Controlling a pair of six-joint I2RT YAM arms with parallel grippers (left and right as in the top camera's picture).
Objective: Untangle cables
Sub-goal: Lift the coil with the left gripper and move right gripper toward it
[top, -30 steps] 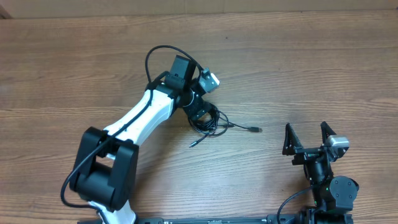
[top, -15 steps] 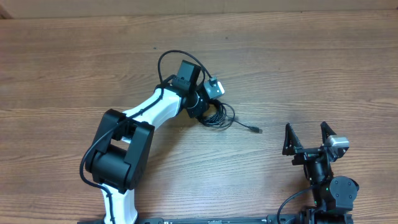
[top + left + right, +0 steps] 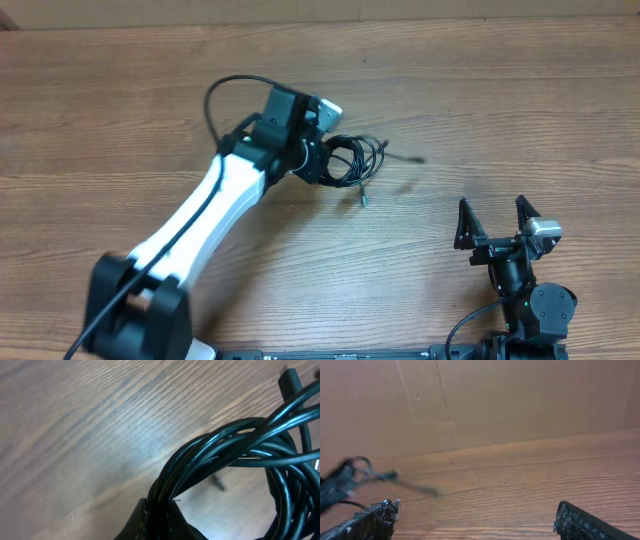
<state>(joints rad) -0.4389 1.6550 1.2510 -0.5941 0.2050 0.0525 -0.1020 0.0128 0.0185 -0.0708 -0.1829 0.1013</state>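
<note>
Grips looped cables (image 3: 352, 160) in clenched left gripper (image 3: 325, 165), bundle just ahead of fingertips, plug ends trailing beyond | Holds right gripper (image 3: 492, 226) released, jaws wide, well apart from bundle, over table (image 3: 500, 100).

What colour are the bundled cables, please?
The cables are glossy black; clearest in left wrist view.
</note>
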